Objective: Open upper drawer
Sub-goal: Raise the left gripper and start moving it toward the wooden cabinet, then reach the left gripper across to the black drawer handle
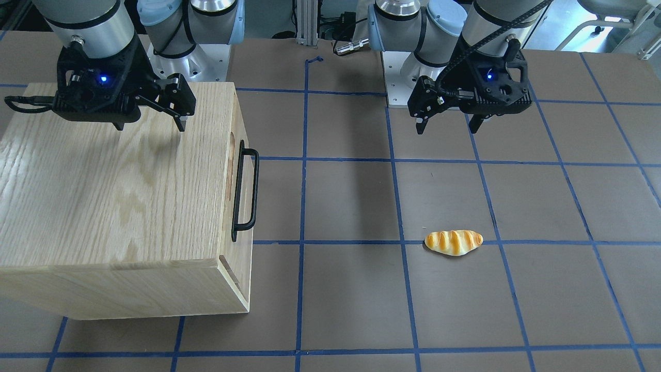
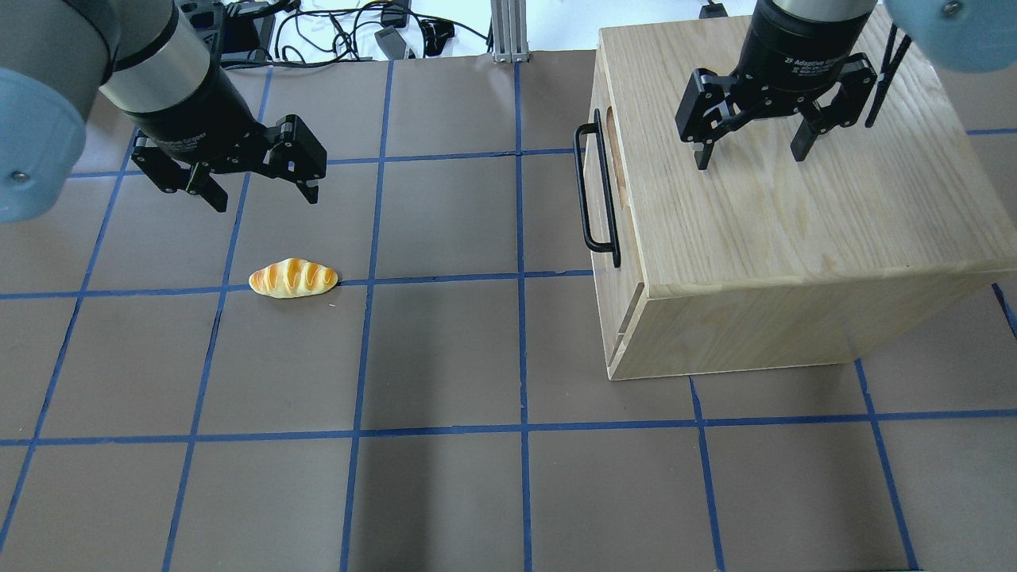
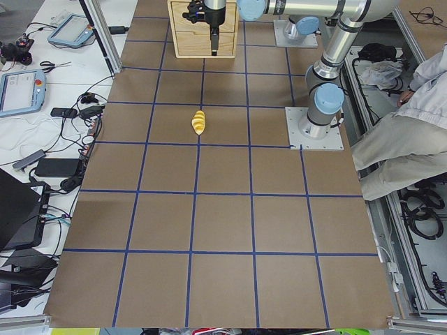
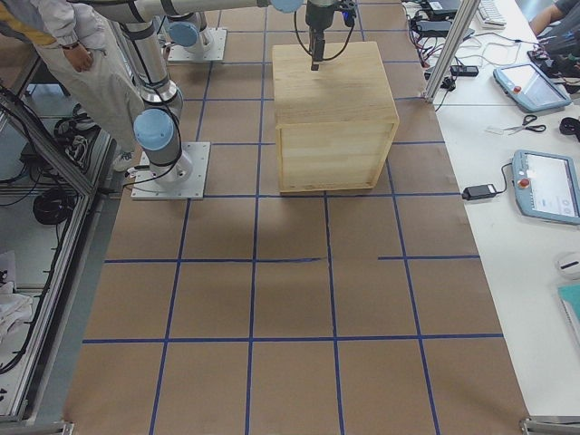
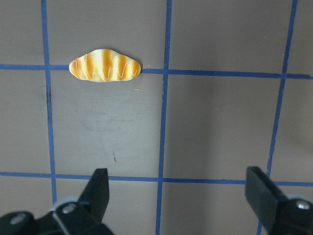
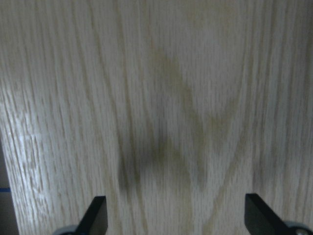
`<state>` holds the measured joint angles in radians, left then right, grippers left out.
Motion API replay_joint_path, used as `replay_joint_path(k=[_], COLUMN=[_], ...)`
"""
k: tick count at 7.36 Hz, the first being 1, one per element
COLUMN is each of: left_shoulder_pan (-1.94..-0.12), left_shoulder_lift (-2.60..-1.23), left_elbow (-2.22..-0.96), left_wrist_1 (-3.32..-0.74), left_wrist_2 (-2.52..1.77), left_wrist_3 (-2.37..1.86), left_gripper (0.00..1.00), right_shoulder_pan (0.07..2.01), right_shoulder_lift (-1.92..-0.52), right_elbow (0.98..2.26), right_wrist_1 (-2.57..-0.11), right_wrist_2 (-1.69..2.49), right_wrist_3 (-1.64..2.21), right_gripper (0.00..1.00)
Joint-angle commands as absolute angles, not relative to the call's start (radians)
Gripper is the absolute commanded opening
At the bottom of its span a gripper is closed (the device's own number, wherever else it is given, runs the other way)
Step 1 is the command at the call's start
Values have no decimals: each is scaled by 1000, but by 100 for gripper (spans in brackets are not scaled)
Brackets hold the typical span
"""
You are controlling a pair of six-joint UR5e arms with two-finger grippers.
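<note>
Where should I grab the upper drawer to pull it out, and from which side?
I'd take the upper drawer by its black bar handle, mid-length. The bar runs level along the front and stands off the panel, so come from the front side of the cabinet, the side facing the bread roll, with one finger behind the bar and one outside it.

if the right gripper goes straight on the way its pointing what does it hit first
Most likely the cabinet top. The right gripper points straight down, open, above that wood panel, and its wrist view shows only wood grain ahead. The black bar handle is off to the side, outside that line.
</note>
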<state>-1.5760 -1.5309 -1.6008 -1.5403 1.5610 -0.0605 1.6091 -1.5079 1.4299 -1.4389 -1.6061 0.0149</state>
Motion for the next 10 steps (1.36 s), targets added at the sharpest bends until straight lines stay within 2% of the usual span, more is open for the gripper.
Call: replay_joint_path(k=[1, 5, 10], left_shoulder_pan=[-1575, -1606, -1765], left_shoulder_lift=[-1537, -1601, -1754], left_elbow=[-1600, -1594, -1592], left_wrist_1=[-1542, -1460, -1151], left_wrist_2=[1537, 1399, 1215], left_wrist_3=[-72, -182, -538], left_gripper=[100, 100, 100], right_shoulder_pan=[1609, 1609, 1609], right_shoulder_lift=[-1508, -1508, -1508], right_elbow=[1431, 1430, 1430], right_wrist_1=[-1439, -1439, -1439], right_wrist_2=[-1606, -1606, -1606], right_wrist_3=[15, 15, 15], right_gripper=[100, 100, 100])
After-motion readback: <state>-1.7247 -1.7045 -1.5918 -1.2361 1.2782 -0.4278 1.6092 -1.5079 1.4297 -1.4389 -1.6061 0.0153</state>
